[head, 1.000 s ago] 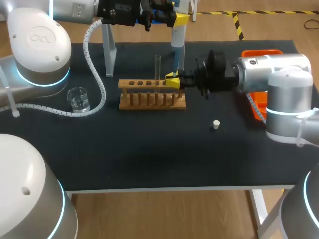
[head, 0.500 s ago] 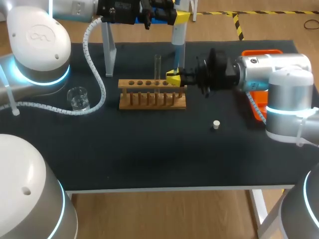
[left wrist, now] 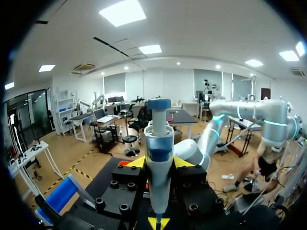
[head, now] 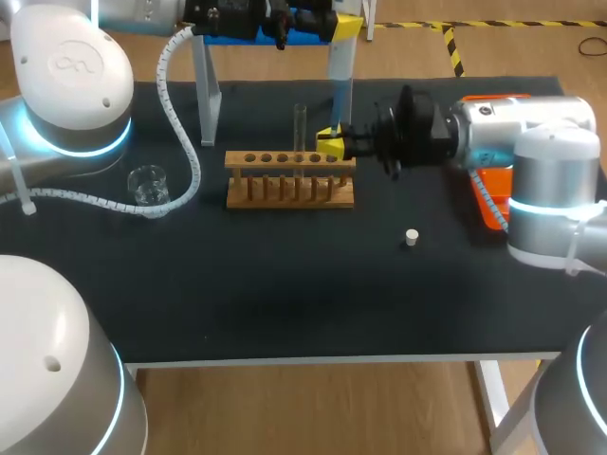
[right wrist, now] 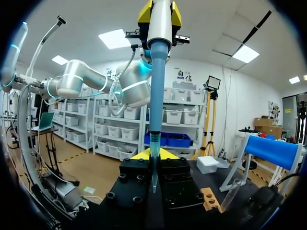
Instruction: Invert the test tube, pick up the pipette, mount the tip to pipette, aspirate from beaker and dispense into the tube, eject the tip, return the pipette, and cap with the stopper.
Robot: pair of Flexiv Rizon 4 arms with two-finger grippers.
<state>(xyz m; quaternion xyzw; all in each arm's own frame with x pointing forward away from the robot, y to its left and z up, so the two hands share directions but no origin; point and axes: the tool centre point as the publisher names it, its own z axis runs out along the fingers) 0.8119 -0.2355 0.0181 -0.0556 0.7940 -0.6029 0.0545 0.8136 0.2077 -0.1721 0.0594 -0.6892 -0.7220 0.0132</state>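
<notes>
My left gripper [head: 334, 27] hangs above the rack's far right end, shut on the white and blue pipette [head: 340, 68], which points straight down; the same pipette [left wrist: 158, 148] stands between its fingers in the left wrist view. Below it my right gripper [head: 329, 144] is shut on the clear pipette tip [right wrist: 153, 165], which sits at the pipette's lower end [right wrist: 157, 76]. The test tube [head: 300, 128] stands upright in the wooden rack [head: 289, 178], just left of my right gripper. A glass beaker [head: 148, 185] stands at the left. The white stopper [head: 411, 237] lies right of the rack.
The pipette stand [head: 205, 90] with its blue top rises behind the rack's left end. An orange tray [head: 491, 99] lies at the right edge, mostly hidden by my right arm. My left arm's white cable hose [head: 185, 142] hangs between the beaker and the rack.
My right gripper has risen a little with the tip, up along the pipette's end. The left arm with the pipette has shifted slightly upward.
</notes>
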